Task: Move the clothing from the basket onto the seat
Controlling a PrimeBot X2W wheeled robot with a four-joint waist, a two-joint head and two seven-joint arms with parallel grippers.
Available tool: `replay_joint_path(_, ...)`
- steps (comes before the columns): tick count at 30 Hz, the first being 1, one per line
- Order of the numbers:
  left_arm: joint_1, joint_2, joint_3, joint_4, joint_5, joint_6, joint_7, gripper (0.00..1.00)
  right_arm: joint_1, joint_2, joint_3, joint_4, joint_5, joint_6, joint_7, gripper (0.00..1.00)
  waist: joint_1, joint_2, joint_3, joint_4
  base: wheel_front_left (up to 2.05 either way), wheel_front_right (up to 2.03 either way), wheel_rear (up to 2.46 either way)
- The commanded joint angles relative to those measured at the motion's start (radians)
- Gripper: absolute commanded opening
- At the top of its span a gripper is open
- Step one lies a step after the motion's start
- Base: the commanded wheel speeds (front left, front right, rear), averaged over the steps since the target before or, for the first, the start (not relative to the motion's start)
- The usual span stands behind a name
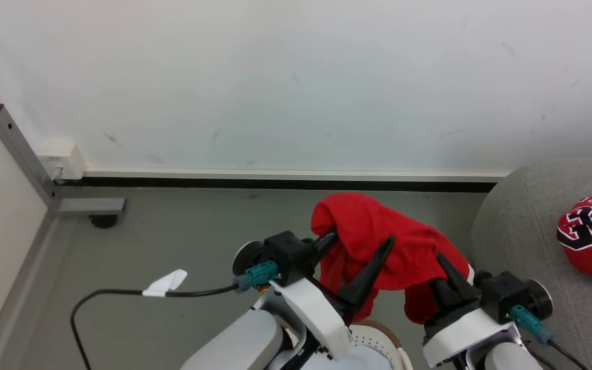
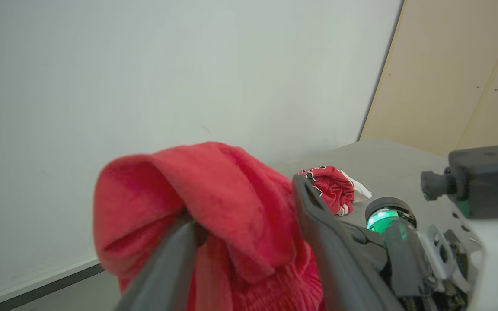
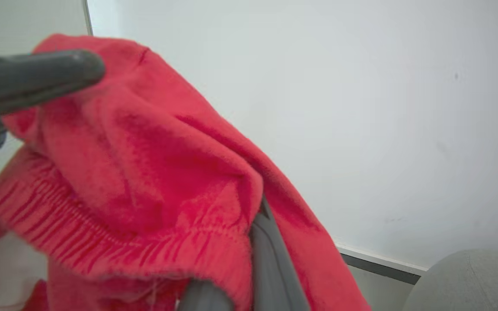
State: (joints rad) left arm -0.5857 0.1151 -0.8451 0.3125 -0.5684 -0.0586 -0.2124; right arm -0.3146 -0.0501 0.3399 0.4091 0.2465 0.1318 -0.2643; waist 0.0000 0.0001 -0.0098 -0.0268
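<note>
At right, grey seat [image 1: 532, 231] already carries the numbered red garment [image 1: 591, 236]. Over the basket [image 1: 378, 339], 2nd red garment [image 1: 378, 246] hangs mid-air. R gripper [image 1: 442, 262] is pinched tight on its fabric, prob. to carry it across. L gripper [image 1: 363, 237] is splayed wide, cloth merely draped on one finger. Grey floor [image 1: 172, 241], white wall [image 1: 275, 77] w/ dark skirting [image 1: 275, 183].

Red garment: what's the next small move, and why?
Probably carry the red garment rightward to the seat with the right tool, which is shut on it; the left tool stands open, cloth only draped over one finger, so it should slip free.
</note>
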Motion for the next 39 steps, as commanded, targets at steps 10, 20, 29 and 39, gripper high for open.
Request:
replay_joint_path(10,0.036,0.017,-0.025,-0.012,0.001,-0.002,-0.003,1.00,0.001,-0.001,-0.126,-0.067,-0.012,-0.002,0.000,0.00,0.0000,-0.0001,0.012,-0.070,0.00,0.00,0.00)
replay_joint_path(20,0.055,0.023,-0.067,-0.010,0.023,-0.008,-0.014,1.00,-0.004,-0.026,-0.227,-0.133,-0.013,-0.002,0.000,0.00,0.0000,-0.0001,0.027,-0.175,0.00,0.00,0.00)
replay_joint_path(29,0.039,0.036,-0.066,-0.022,0.043,-0.007,-0.036,1.00,0.020,-0.037,-0.299,-0.187,-0.034,-0.002,0.000,0.00,0.0000,-0.0001,0.049,-0.275,0.00,0.00,0.00)
replay_joint_path(39,0.031,0.040,-0.068,-0.018,0.064,-0.007,-0.044,1.00,0.053,-0.037,-0.321,-0.220,-0.039,-0.002,0.000,0.00,0.0000,-0.0001,0.070,-0.339,0.00,0.00,0.00)
